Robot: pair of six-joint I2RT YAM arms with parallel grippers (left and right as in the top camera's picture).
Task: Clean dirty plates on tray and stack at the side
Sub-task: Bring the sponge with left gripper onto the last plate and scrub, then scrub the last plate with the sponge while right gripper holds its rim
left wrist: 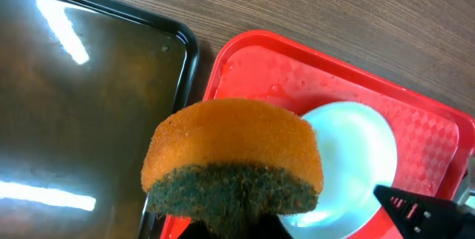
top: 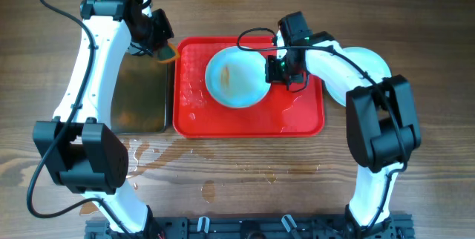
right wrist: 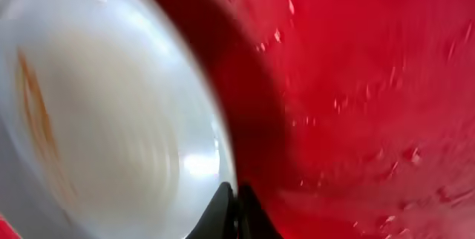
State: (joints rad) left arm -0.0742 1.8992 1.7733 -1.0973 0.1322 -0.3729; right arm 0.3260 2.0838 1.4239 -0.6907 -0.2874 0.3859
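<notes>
One pale blue-green plate (top: 236, 79) with orange-brown streaks lies on the red tray (top: 297, 120). My right gripper (top: 276, 70) is shut on the plate's right rim; the right wrist view shows the fingers (right wrist: 236, 211) pinching the rim of the plate (right wrist: 96, 120) over the tray (right wrist: 371, 83). My left gripper (top: 159, 42) is shut on an orange and green sponge (left wrist: 234, 165) and holds it above the tray's left edge. The plate (left wrist: 356, 157) and tray (left wrist: 252, 68) also show in the left wrist view. Other plates are on the table right of the red tray.
A black tray (top: 137, 98) lies left of the red tray and also shows in the left wrist view (left wrist: 82, 105). Water drops and a puddle (top: 148, 154) lie on the wooden table in front of the trays.
</notes>
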